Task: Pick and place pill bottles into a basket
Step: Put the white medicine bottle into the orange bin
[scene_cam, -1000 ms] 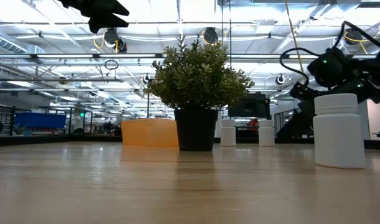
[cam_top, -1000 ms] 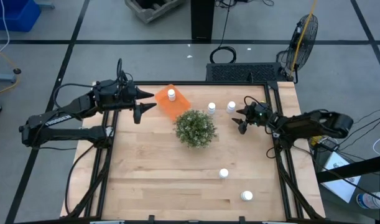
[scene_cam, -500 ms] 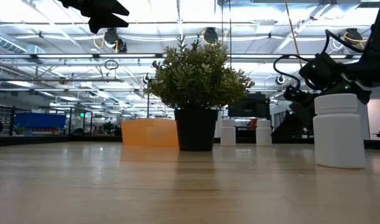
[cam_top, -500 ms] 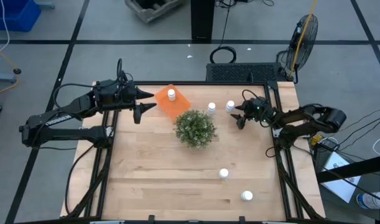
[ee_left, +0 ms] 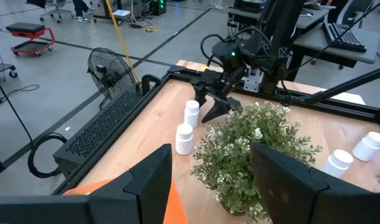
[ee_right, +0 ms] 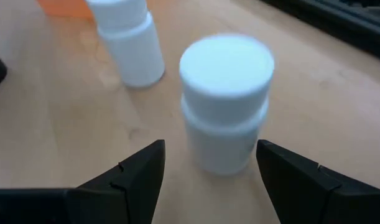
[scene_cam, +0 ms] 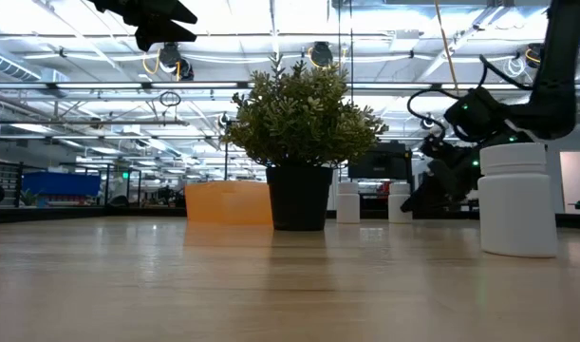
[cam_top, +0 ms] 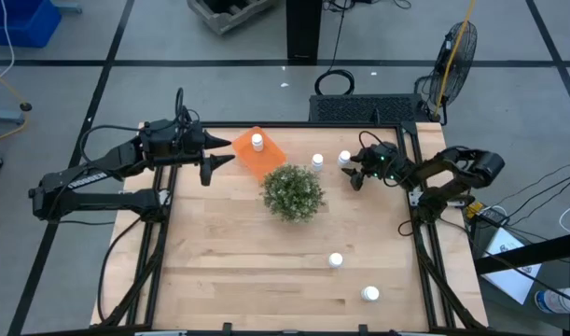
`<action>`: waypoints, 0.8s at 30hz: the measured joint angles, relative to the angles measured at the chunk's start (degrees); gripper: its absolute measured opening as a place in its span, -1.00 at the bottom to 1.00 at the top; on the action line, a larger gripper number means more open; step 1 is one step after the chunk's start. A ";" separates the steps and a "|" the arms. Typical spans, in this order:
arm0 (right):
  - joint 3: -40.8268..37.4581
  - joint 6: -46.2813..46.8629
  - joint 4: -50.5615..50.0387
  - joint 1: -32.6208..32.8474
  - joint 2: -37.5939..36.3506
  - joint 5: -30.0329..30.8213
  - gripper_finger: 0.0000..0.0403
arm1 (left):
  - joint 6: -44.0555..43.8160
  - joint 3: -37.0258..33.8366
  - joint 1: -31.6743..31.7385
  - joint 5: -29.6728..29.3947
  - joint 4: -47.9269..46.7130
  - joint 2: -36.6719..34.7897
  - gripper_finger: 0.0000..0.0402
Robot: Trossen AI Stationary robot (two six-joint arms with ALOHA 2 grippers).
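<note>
One white pill bottle (cam_top: 257, 142) stands in the orange basket (cam_top: 260, 156) at the far left of the table. Two more bottles stand upright at the far side, one (cam_top: 317, 162) by the plant and one (cam_top: 345, 160) to its right. Two others (cam_top: 336, 260) (cam_top: 369, 294) stand near the front. My right gripper (cam_top: 355, 171) is open, just right of the far-right bottle (ee_right: 226, 102), its fingers short of it on either side. My left gripper (cam_top: 219, 152) is open and empty, raised beside the basket's left side.
A green plant in a black pot (cam_top: 292, 193) stands mid-table, between the basket and the far bottles. A black frame rail (cam_top: 410, 187) runs along the table's right edge under my right arm. Bare wood lies in the middle and near left.
My right gripper has moved toward the table's left edge, closing on the far-right bottle, while the arm behind it has folded up. Its fingers have stayed open. My left arm has kept still.
</note>
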 joint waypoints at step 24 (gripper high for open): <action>3.97 4.91 1.25 0.56 4.49 -2.04 -0.25 | -0.42 0.00 0.00 1.37 0.00 0.00 0.11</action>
